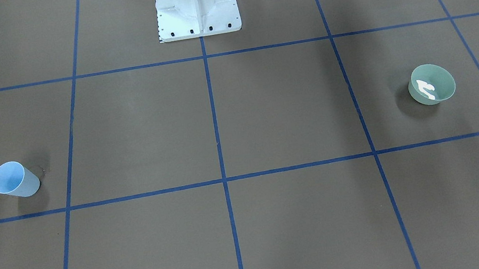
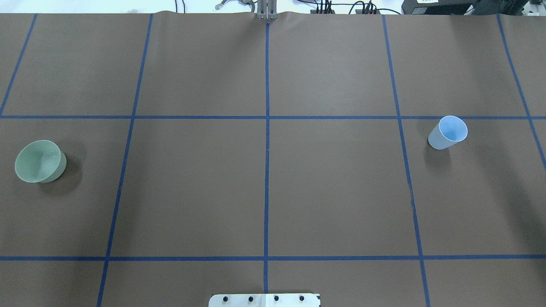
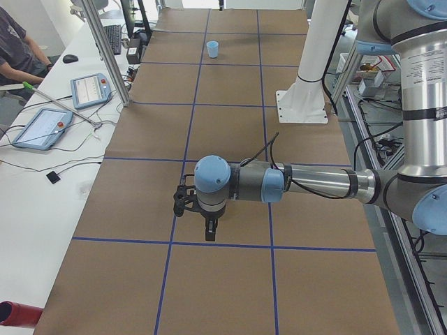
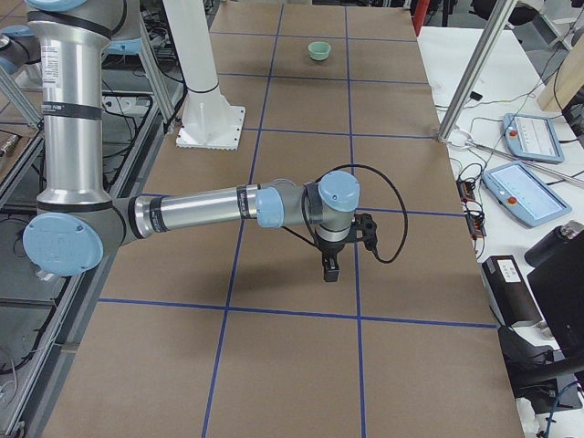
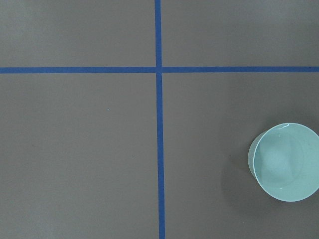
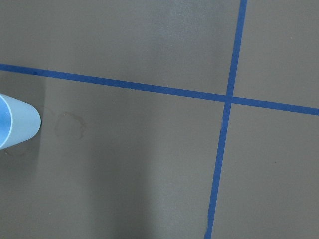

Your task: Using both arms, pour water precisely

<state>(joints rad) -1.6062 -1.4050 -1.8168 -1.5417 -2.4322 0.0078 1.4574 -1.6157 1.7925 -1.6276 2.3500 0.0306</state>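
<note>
Left arm (image 3: 314,183) and right arm (image 4: 192,210) outstretched level, fingers (image 3: 209,231) downward.

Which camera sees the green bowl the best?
The left wrist view: the green bowl is big and close, seen from above. Front-facing and overhead views show it whole but small; exterior right shows it tiny, far away. The others miss it.

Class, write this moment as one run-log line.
phase: pre-grasp | cup: upright, untouched | bowl: untouched | left gripper, right gripper: aloft, grip state unclear
</note>
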